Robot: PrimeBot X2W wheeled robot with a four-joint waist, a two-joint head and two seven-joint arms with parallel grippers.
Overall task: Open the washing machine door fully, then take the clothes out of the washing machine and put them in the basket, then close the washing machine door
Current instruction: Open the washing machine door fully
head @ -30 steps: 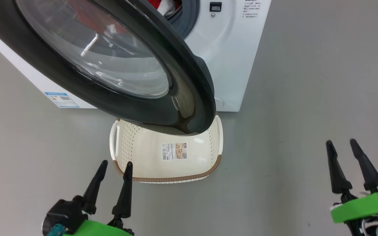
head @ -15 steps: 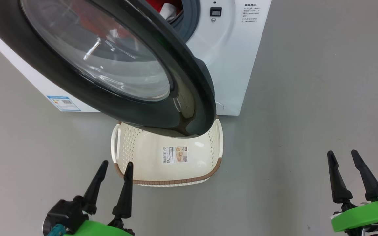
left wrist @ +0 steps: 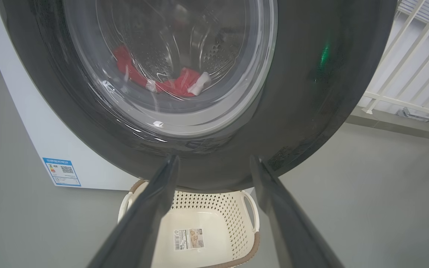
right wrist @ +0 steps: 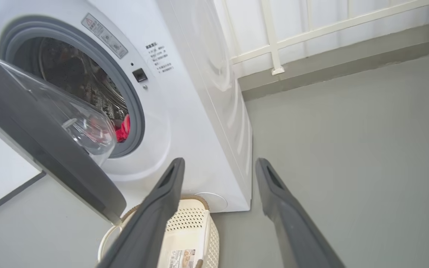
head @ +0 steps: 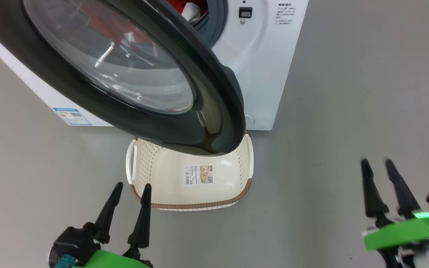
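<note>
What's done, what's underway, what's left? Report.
Done: the washing machine door stands partly open. In hand: nothing; left end effector and right end effector are open, empty. Left: open it fully, move the clothes into the empty basket, close the door.

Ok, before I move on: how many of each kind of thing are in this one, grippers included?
Washing machine: 1
Washing machine door: 1, partly open
Basket: 1
Grippers: 2, left gripper and right gripper, both open
Clothes: 1 red-and-white heap in the drum; separate pieces cannot be counted
Total: 6
</note>
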